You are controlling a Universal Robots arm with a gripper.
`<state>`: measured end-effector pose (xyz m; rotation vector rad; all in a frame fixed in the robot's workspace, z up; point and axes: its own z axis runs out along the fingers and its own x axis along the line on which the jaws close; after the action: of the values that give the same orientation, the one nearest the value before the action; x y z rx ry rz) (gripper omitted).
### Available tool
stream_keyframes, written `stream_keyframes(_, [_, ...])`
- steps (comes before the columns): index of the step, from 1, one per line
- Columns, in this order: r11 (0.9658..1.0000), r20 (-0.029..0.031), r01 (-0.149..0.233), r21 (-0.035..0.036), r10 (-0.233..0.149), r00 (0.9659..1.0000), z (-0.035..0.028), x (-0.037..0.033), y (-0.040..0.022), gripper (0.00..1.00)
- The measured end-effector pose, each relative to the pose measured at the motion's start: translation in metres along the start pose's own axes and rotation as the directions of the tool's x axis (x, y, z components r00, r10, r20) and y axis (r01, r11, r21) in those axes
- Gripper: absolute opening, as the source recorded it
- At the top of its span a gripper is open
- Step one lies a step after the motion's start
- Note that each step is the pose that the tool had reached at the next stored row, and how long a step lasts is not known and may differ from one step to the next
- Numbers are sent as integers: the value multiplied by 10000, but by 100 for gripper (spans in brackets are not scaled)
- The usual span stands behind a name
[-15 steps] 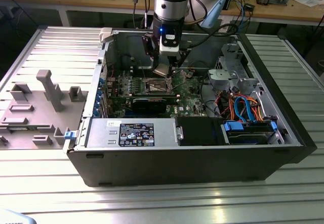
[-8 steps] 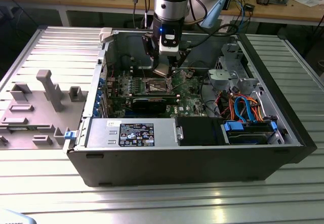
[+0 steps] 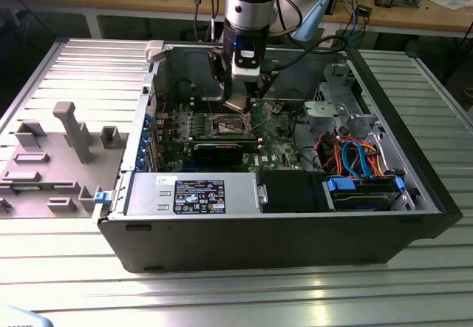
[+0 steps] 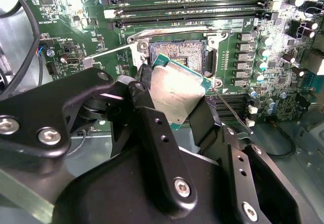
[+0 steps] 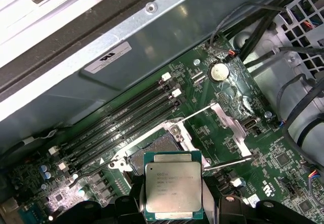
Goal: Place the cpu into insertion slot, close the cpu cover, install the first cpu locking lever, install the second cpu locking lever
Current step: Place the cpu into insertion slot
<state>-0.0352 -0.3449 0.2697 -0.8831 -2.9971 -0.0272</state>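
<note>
Fingers (image 4: 202, 125) pinch the cpu (image 4: 176, 89) by two opposite edges, its dull metal top bare between them. I judge it light, stiff and thin, slick at the rim and delicate underneath, so the edges are the safe hold. Just beyond the fingers lies the insertion slot (image 4: 174, 49), its cpu cover (image 5: 230, 130) swung open.

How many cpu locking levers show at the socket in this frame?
2. In the second wrist view, one locking lever juts out from one corner of the insertion slot. The other lever angles off from the opposite side, past the held cpu. No more appear.
</note>
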Motion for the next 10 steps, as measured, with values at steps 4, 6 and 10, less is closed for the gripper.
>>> stream_keyframes(4, [9999, 8, -112, 6, 112, 9999, 1, 0, 0, 54])
stream_keyframes(6, [9998, 14, -184, 14, 184, 9998, 2, 0, 0, 54])
stream_keyframes(10, [9995, 21, -309, 20, 309, 9995, 4, 0, 0, 54])
